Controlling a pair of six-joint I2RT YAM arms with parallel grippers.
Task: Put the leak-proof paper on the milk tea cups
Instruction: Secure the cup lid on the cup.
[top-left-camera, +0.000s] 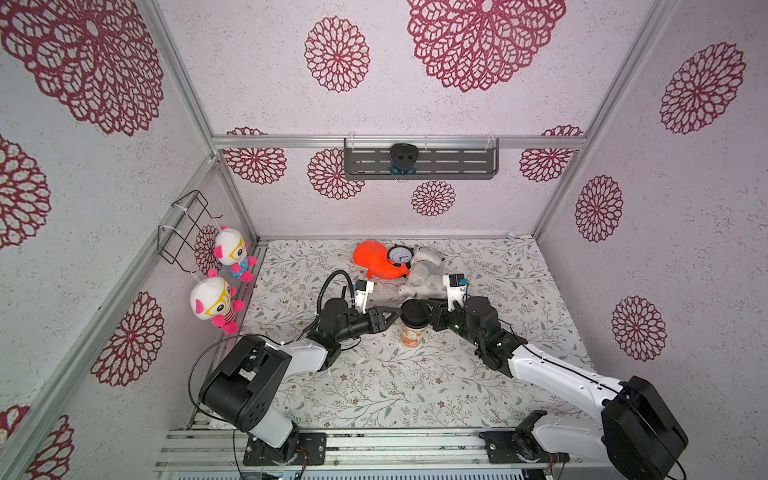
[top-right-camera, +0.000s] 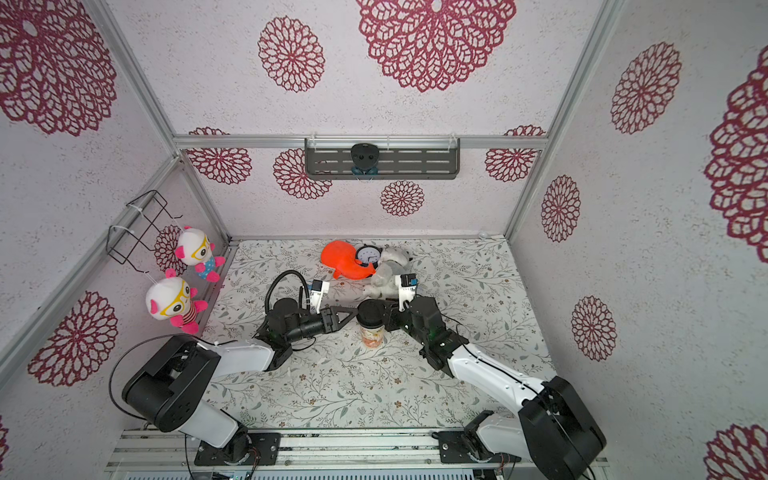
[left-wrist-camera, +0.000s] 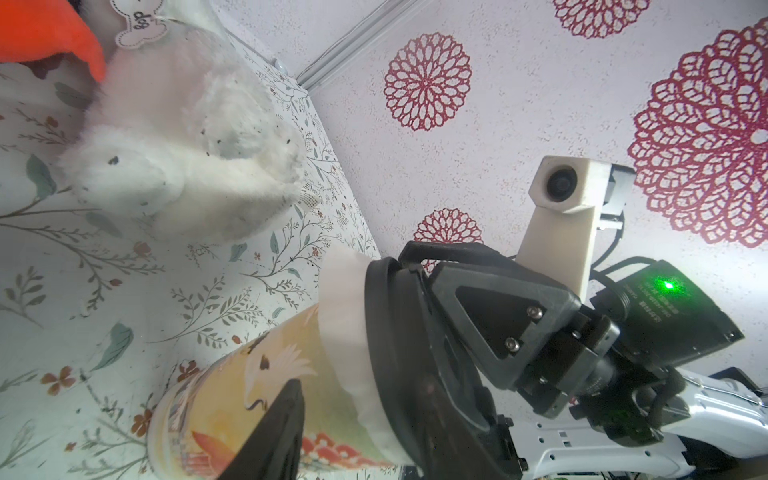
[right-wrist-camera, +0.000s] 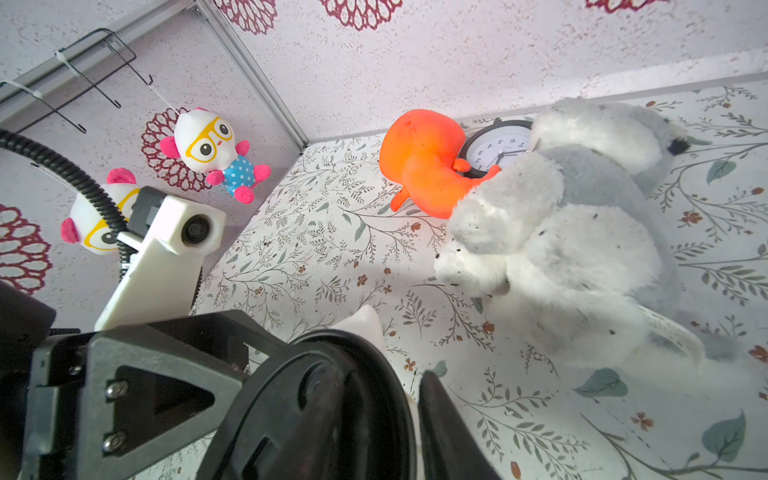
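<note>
Black on black, the left hand meets the black lid from the left and the right hand from the right. Both sit part open at its rim, and I cannot tell whether either grips. Beneath the lid, the leak-proof paper drapes over the mouth of the milk tea cup, which stands upright mid-bench. A white plush dog lies just beyond.

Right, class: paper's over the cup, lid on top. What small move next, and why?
Probably press the black lid straight down: the leak-proof paper already skirts the milk tea cup beneath it, and the left gripper and right gripper flank the lid.
</note>
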